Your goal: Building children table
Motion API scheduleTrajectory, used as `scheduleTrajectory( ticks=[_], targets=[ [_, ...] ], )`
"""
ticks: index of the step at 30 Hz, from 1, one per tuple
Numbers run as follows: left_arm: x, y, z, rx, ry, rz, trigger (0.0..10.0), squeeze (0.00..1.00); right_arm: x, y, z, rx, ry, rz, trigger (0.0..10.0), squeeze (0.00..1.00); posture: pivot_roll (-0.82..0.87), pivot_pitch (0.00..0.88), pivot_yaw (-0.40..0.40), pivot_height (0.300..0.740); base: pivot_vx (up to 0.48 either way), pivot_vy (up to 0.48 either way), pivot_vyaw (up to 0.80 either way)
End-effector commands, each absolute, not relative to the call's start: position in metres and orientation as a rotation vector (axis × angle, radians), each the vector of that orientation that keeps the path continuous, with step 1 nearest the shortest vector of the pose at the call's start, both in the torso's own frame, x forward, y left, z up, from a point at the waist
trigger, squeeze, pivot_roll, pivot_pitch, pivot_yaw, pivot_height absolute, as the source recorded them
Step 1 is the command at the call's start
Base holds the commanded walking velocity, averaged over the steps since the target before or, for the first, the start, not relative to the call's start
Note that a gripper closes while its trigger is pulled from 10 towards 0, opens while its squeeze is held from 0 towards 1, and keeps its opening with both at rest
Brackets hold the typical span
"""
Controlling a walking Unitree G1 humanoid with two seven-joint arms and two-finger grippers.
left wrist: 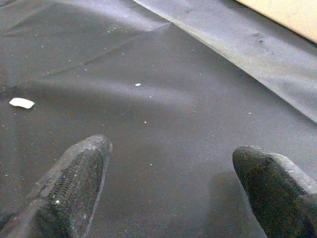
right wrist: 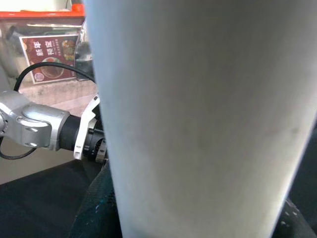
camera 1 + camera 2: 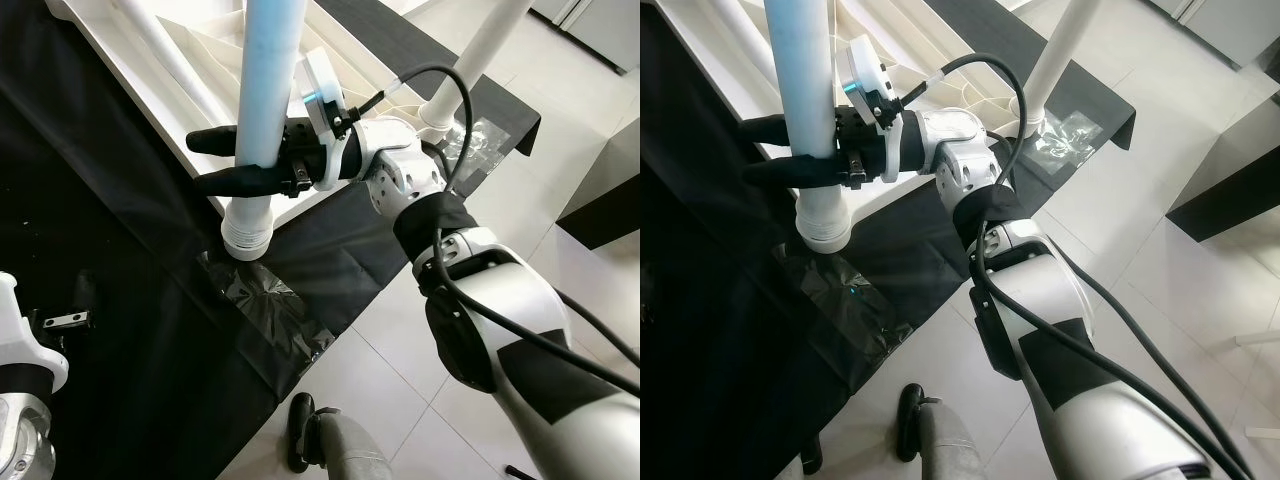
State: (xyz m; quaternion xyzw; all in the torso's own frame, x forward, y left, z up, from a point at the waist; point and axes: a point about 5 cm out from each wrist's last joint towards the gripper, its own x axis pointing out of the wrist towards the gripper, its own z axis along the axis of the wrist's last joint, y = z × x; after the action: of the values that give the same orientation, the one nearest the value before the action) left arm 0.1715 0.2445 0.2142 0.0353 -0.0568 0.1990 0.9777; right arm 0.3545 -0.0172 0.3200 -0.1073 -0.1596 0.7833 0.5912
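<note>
I have the pale round table leg (image 3: 268,90) standing upright at upper centre of the left eye view, its ribbed screw end (image 3: 246,236) down at the corner of the upturned white plastic tabletop (image 3: 175,85), and my right gripper (image 3: 222,162) reaches in from the right with its 2 fingers clamped across it. A second white leg (image 3: 478,52) stands at upper right. My left gripper (image 1: 173,188) hangs wide apart over the black cloth sheet (image 3: 110,330) on the work table.

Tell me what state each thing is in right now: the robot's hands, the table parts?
Right hand: shut on the near leg.
Near leg: upright, gripped, its ribbed foot on the tabletop's corner.
Far leg: standing, tilted, untouched.
Tabletop: upside down on the black sheet.
Left hand: open, holding nothing.
</note>
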Motion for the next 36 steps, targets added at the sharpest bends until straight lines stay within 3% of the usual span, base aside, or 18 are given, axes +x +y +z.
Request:
scheduleTrajectory(
  ticks=[1, 8, 20, 29, 36],
  targets=[
    [0.169, 0.241, 0.212, 0.069, -0.112, 0.396, 10.0, 0.00, 0.360, -0.033, 0.280, -0.352, -0.135, 1.829, 10.0, 0.00, 0.05, 0.430, -0.215, 0.740, 0.000, 0.000, 0.00],
    [0.172, 0.239, 0.210, 0.070, -0.108, 0.381, 10.0, 0.00, 0.366, -0.061, 0.281, -0.483, -0.028, 1.785, 10.0, 0.00, 0.05, 0.421, -0.213, 0.740, 0.000, 0.000, 0.00],
    [0.176, 0.241, 0.209, 0.063, -0.112, 0.382, 10.0, 0.00, 0.370, -0.085, 0.286, -0.505, 0.030, 1.722, 10.0, 0.00, 0.05, 0.410, -0.208, 0.740, 0.000, 0.000, 0.00],
    [0.179, 0.243, 0.207, 0.070, -0.112, 0.374, 10.0, 0.00, 0.370, -0.121, 0.292, -0.503, 0.096, 1.655, 10.0, 0.00, 0.04, 0.401, -0.198, 0.740, 0.000, 0.000, 0.00],
    [0.182, 0.244, 0.206, 0.074, -0.112, 0.367, 10.0, 0.00, 0.371, -0.125, 0.292, -0.523, 0.060, 1.633, 10.0, 0.00, 0.04, 0.392, -0.185, 0.740, 0.000, 0.000, 0.00]
  ],
)
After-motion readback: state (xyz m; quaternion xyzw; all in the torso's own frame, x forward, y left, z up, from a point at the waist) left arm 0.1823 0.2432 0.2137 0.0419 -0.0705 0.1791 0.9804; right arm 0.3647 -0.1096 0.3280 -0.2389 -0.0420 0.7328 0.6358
